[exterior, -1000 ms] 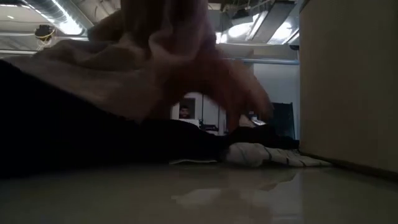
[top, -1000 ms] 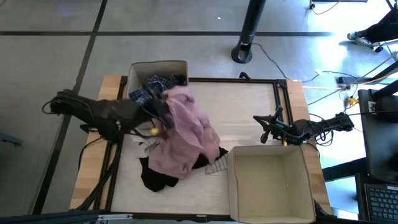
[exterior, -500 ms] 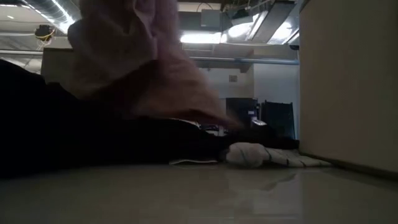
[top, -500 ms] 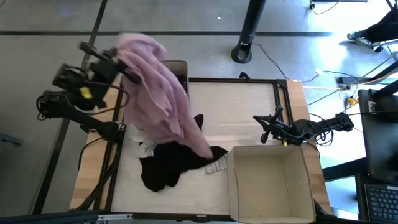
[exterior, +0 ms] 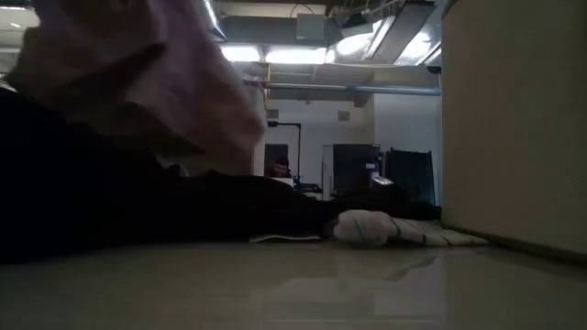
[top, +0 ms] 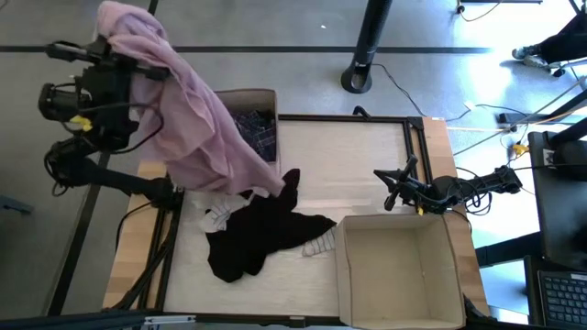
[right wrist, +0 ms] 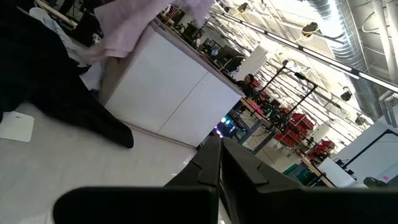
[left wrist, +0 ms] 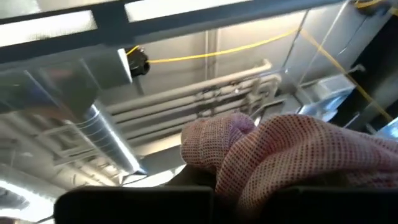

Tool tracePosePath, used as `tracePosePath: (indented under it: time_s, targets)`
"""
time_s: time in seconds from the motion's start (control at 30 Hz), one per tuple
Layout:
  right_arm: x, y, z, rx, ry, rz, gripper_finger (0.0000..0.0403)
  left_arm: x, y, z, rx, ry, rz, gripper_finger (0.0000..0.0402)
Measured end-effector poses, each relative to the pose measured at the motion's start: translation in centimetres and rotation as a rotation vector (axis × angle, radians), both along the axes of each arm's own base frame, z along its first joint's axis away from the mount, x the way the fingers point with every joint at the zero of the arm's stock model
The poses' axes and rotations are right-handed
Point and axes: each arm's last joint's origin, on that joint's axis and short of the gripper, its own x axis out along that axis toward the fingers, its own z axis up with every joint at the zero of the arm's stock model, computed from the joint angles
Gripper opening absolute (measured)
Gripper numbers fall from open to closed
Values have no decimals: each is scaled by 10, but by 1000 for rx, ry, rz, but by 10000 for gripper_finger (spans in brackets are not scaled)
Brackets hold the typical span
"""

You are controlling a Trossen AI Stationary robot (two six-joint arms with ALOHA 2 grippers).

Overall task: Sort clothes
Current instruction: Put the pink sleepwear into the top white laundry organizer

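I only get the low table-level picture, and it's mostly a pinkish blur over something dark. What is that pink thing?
Observer: A pale pink garment, lifted high by the left gripper, which is shut on it.
Operator: And the dark heap under it?
Observer: A black garment spread on the table, a white striped piece at its edge.
Operator: Is there another arm?
Observer: Yes, the right gripper, shut and empty, waits near the empty cardboard box.
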Motion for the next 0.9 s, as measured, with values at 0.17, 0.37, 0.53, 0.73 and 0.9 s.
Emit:
tracePosePath:
  time_s: [0.17, 0.37, 0.53, 0.73, 0.9]
  targets:
    - [0, 0, 0, 0, 0, -1, 17, 30, 18, -20, -116, 176, -21, 5]
    - [0, 0, 0, 1, -1, -2, 17, 63, 55, -61, -370, 337, -28, 8]
    - [0, 0, 0, 3, -1, -2, 17, 71, 83, -99, -641, 417, -2, 6]
    - [0, 0, 0, 2, -1, -2, 17, 78, 106, -162, -1000, 462, -13, 12]
    - [0, 0, 0, 1, 0, -2, 17, 91, 117, -224, -1238, 535, -42, 11]
